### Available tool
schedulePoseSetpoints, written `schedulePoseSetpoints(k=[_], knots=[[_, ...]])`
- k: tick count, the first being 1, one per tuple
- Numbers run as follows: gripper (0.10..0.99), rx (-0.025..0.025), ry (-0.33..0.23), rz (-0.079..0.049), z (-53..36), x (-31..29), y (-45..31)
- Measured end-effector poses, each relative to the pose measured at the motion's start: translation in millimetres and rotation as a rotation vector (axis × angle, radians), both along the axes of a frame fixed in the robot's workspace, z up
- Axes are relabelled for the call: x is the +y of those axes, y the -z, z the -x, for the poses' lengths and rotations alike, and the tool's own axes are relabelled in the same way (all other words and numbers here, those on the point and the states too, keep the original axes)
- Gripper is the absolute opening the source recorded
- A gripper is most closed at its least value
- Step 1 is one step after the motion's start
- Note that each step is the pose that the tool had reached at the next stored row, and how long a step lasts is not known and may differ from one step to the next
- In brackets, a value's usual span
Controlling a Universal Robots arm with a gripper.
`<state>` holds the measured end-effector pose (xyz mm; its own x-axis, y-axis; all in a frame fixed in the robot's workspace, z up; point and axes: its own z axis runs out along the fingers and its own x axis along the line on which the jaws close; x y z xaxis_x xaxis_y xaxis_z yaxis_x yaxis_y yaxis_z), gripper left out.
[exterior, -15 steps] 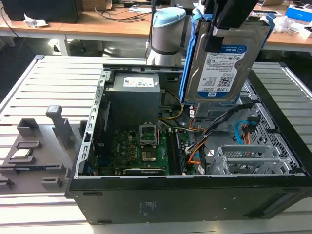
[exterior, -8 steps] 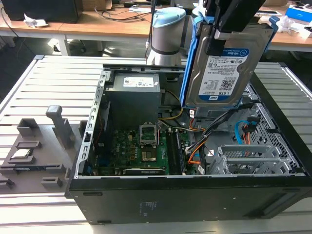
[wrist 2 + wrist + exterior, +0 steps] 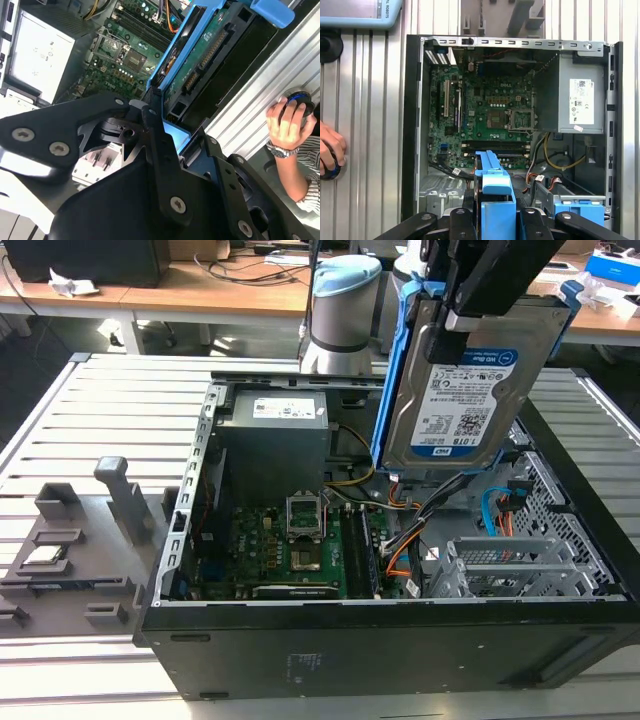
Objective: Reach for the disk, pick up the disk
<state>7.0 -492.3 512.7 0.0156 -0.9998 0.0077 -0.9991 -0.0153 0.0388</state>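
The disk (image 3: 462,390), a silver hard drive with a white-and-blue label and a blue plastic frame, hangs on edge above the open computer case (image 3: 400,640). My gripper (image 3: 487,302) is shut on its upper edge, well clear of the case's drive cage (image 3: 500,565). In the second wrist view the disk's green circuit side (image 3: 210,47) and blue frame run away from my black fingers (image 3: 156,125). The disk's blue frame (image 3: 495,192) stands between the finger tips (image 3: 461,220) in the first wrist view, over the motherboard (image 3: 485,115).
Under the disk the case holds a grey power supply (image 3: 272,435), orange and blue cables (image 3: 495,510) and a motherboard (image 3: 290,550). A grey fixture (image 3: 70,540) with a small chip lies at the exterior view's left. A person's hand (image 3: 287,120) rests on the slatted table beside the case.
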Motion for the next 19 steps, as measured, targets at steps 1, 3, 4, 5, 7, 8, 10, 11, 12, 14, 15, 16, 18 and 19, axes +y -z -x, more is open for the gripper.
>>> schedulePoseSetpoints(k=[1, 3, 4, 5, 7, 8, 10, 11, 12, 14, 15, 16, 18, 19], knots=[[0.369, 0.0, 0.0, 0.0, 0.0, -2.0, 0.0], [0.369, 0.0, 0.0, 0.0, 0.0, -4.8, 0.0], [0.369, 0.0, 0.0, 0.0, 0.0, -6.4, 0.0], [0.369, 0.0, 0.0, 0.0, 0.0, -8.3, 0.0], [0.369, 0.0, 0.0, 0.0, 0.0, -11.4, 0.0], [0.369, 0.0, 0.0, 0.0, 0.0, -12.4, 0.0], [0.369, 0.0, 0.0, 0.0, 0.0, -14.3, 0.0], [0.369, 0.0, 0.0, 0.0, 0.0, -15.5, 0.0], [0.369, 0.0, 0.0, 0.0, 0.0, -16.8, 0.0], [0.369, 0.0001, 0.0, 0.0, 0.0, -19.9, 0.0], [0.369, 0.0, 0.0, 0.0, 0.0, -22.5, 0.0], [0.369, 0.0, 0.0, 0.0, 0.0, -26.2, 0.0], [0.369, 0.0, 0.0, 0.0, 0.0, -35.6, 0.0], [0.369, 0.0, 0.0, 0.0, 0.0, -41.0, 0.1]])
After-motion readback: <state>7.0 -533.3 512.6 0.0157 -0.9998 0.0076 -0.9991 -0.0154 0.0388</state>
